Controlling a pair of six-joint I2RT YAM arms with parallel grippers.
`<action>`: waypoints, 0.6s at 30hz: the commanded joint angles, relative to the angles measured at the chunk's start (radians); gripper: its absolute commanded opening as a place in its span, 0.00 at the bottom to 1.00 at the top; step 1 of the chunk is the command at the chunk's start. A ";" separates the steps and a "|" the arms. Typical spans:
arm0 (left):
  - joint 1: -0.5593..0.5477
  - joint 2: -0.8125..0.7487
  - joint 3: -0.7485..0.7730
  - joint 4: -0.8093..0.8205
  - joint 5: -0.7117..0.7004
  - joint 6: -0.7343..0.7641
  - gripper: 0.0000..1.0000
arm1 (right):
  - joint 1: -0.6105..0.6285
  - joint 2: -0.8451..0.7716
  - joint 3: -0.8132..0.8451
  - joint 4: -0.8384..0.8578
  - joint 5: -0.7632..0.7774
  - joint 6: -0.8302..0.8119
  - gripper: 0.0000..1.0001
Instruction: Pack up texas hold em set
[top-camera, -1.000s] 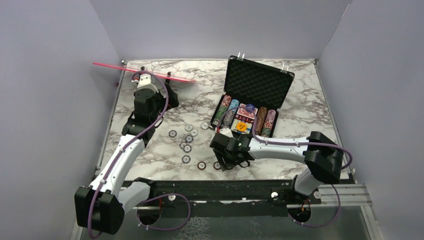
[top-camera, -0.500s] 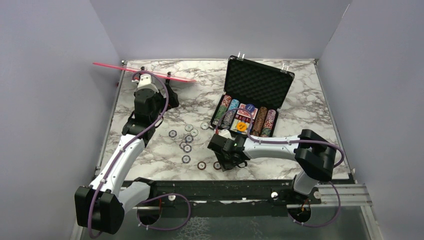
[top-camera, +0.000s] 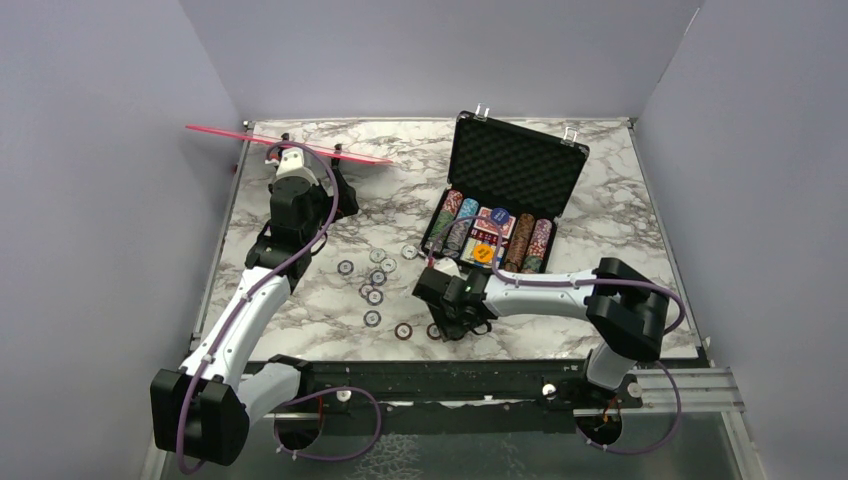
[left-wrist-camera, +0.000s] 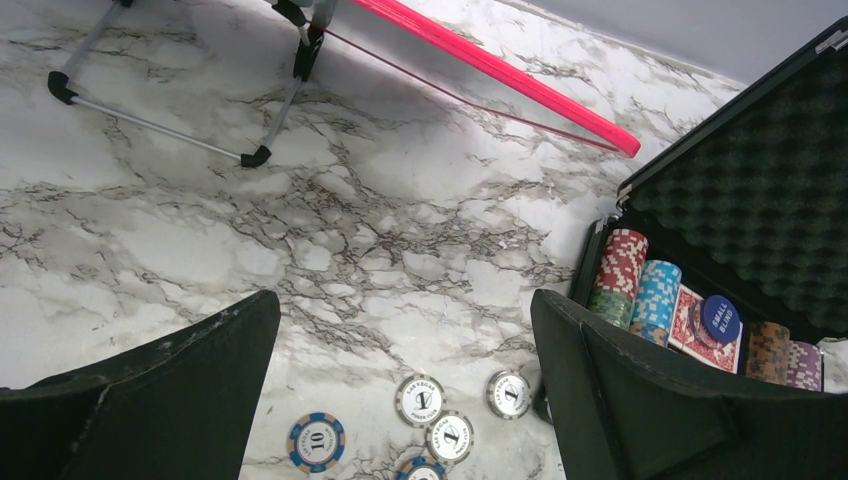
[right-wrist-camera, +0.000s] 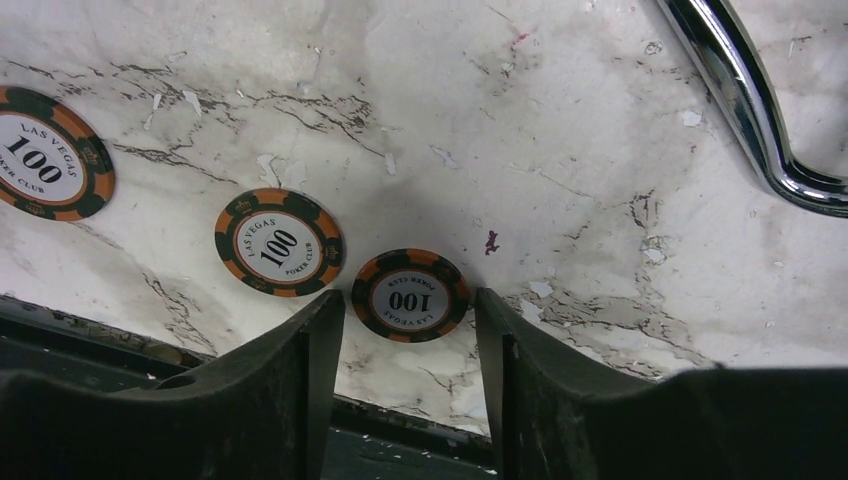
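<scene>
Chip (right-wrist-camera: 410, 295) marked 100, orange and black, lies flat on the marble table (right-wrist-camera: 560, 150), low in the right wrist view, between the parted fingers of the right gripper (right-wrist-camera: 408, 322), not yet pinched. Thin, stiff, light and probably slick: pinch it across its rim. Wide apart and empty, the left gripper (left-wrist-camera: 405, 330) hovers. Its briefcase (top-camera: 515, 170) stands open, right of centre in the top view.

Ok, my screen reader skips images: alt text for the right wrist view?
The right end effector, open, straddles a 100 poker chip on the marble table; two more chips lie left, a chrome handle upper right.
</scene>
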 joint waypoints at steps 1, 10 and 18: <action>0.004 -0.002 -0.002 0.015 -0.007 0.002 0.99 | 0.002 0.071 -0.004 -0.007 0.012 -0.012 0.56; 0.004 -0.008 0.011 -0.011 -0.051 0.022 0.99 | -0.032 0.140 0.042 -0.073 -0.088 -0.114 0.50; 0.004 -0.010 0.014 -0.015 -0.051 0.027 0.99 | -0.035 0.114 0.080 -0.101 -0.053 -0.105 0.46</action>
